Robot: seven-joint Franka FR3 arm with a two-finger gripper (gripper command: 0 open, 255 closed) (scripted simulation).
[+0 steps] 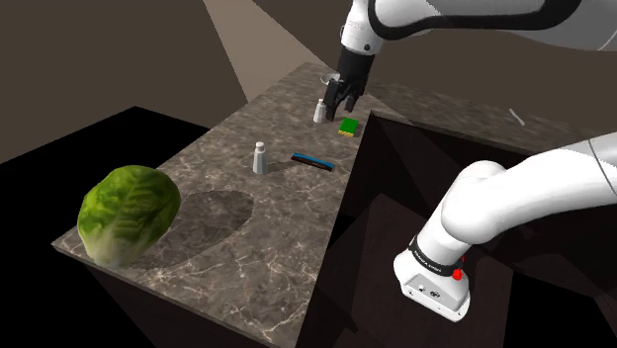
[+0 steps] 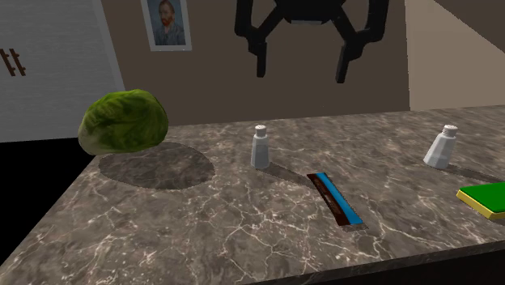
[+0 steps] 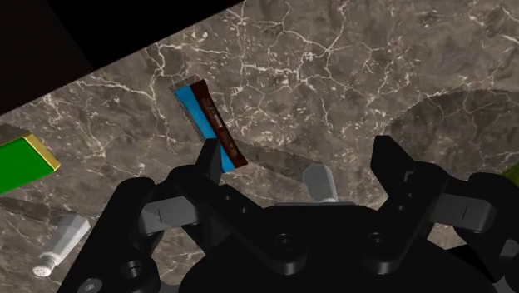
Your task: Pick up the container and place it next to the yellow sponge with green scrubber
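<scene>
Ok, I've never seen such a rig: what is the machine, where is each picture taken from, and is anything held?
It is a white robot arm with a black two-finger end effector, open, holding nothing. One camera looks down from beside the arm, one looks low across the marbled counter, one sits on the wrist. On the counter lie a green lettuce, a blue-and-brown bar, a yellow sponge with green top, a grey shaker mid-counter and a second grey shaker near the sponge.

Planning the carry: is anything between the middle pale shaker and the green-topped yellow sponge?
A flat blue and brown bar lies between the middle pale shaker and the yellow sponge; a second shaker stands by that sponge.
</scene>
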